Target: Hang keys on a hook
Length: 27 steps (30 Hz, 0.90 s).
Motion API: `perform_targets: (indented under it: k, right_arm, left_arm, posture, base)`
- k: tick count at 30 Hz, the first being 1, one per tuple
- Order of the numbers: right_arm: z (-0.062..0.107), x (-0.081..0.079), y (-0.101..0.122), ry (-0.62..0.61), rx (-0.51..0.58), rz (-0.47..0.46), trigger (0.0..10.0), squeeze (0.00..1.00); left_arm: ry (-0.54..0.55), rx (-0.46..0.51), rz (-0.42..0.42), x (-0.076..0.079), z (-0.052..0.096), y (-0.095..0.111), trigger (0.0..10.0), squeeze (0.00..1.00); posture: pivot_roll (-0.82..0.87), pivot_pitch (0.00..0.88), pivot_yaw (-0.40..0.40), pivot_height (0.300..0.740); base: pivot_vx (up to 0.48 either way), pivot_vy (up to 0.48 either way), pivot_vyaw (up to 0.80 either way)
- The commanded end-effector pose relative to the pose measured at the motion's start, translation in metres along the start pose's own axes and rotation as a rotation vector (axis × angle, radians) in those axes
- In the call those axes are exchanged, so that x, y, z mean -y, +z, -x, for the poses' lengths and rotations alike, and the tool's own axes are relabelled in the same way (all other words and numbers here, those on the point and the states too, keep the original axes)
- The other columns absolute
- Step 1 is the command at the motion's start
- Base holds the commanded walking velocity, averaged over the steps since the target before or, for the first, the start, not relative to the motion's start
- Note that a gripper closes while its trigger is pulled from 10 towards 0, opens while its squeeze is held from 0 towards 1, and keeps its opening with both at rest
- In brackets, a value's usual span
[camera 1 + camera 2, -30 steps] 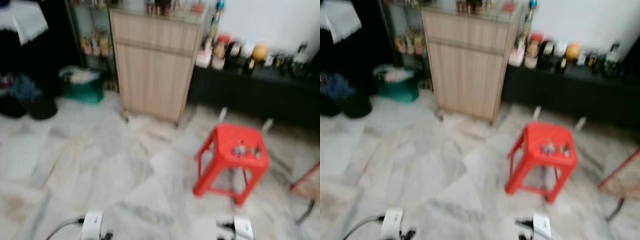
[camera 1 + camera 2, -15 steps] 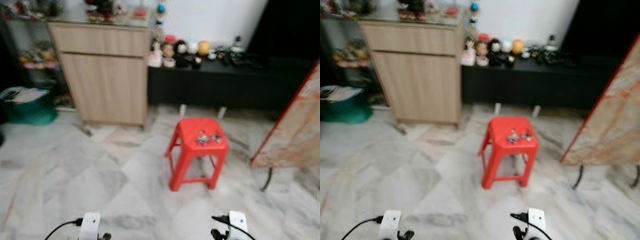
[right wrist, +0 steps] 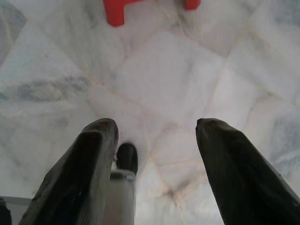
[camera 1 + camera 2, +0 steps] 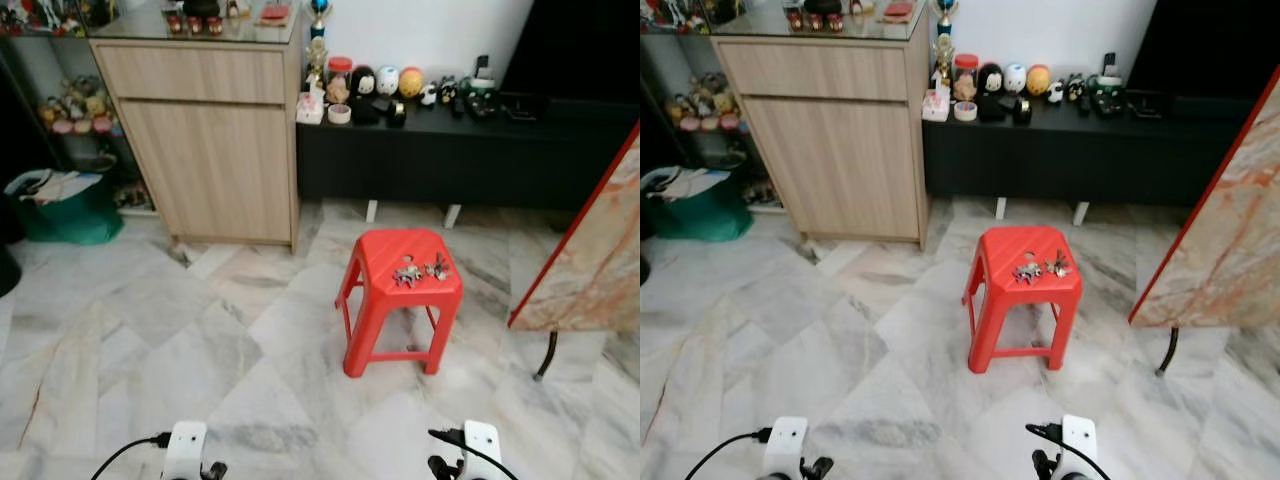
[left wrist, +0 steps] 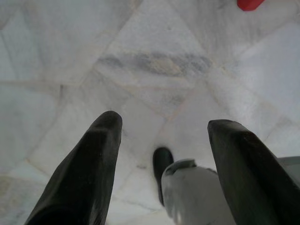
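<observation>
Marble floor (image 4: 150, 330), approach phase: keys (image 4: 421, 271) are lying on the red stool (image 4: 400, 295), ahead and slightly to the robot's right.

Keys are resting in a loose cluster on the stool seat, untouched. Both arms are hanging low; the left gripper (image 5: 164, 154) and right gripper (image 3: 154, 150) are pointing at bare floor with fingers spread and empty. Judgement: close the distance squarely, stop short of the stool legs, then reach down with the right arm. A wooden cabinet (image 4: 210, 140), black low surface (image 4: 470, 150) and leaning panel (image 4: 595, 250) are bordering the route. No hook is identifiable.
</observation>
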State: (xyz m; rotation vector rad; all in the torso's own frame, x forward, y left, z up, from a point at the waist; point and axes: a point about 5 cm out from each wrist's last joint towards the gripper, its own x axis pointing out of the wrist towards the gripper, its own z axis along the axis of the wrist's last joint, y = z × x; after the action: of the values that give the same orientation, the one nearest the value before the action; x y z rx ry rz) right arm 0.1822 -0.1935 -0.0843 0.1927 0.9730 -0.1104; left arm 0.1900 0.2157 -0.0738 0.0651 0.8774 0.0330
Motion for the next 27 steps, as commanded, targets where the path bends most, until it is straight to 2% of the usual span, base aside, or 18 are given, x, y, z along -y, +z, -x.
perform_targets:
  k: [1, 14, 27]
  right_arm:
    - [-0.0006, -0.0011, 0.004, 0.003, 0.01, 0.0, 10.0, 0.0]
    - [-0.0005, -0.0003, 0.0037, 0.0, 0.007, 0.006, 10.0, 0.0]
    - [-0.0008, -0.0011, 0.0054, 0.005, 0.011, 0.019, 10.0, 0.0]
  left_arm:
    - [0.009, -0.031, 0.007, -0.0004, 0.0012, -0.007, 10.0, 0.0]
    - [0.008, -0.047, 0.012, 0.0003, 0.0018, -0.0107, 10.0, 0.0]
    - [0.025, -0.043, 0.051, -0.0016, 0.0017, -0.0099, 10.0, 0.0]
  posture:
    - [0.13, 0.0, -0.053, 0.74]
    - [0.12, 0.0, -0.051, 0.74]
    - [0.12, 0.0, -0.057, 0.74]
  base:
    - [0.0, -0.3, 0.0]
    - [0.0, -0.297, 0.0]
    - [0.0, 0.0, 0.0]
